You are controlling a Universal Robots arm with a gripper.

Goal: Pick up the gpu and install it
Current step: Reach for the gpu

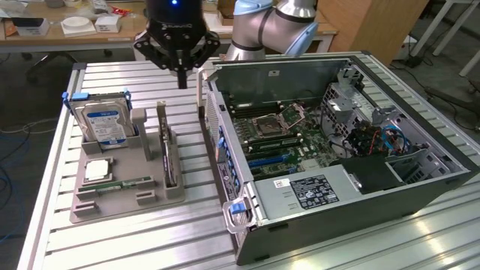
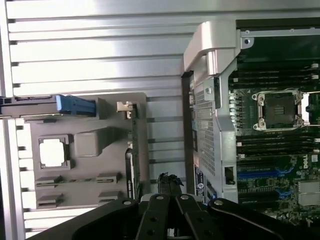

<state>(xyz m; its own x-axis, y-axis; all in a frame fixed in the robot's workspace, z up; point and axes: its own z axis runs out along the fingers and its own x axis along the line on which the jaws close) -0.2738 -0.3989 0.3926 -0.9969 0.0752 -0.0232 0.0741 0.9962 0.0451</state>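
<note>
I judge this the approach step: my pincer (image 1: 182, 84), closed tight and empty, hovers beside the computer case (image 1: 338, 225); the gpu (image 1: 170, 163) stands ungrasped alongside that case. Grasping needs it opened over the card's edge.

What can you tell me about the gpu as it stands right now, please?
The gpu is a thin, flat card seen almost edge-on, dark along its side, with a pale metal bracket at its far end. It stands upright on its long edge in a slot of the grey holder, on the side nearest the case. It touches nothing but the holder. The shut gripper hangs above the table beyond it, well apart from it.
</note>
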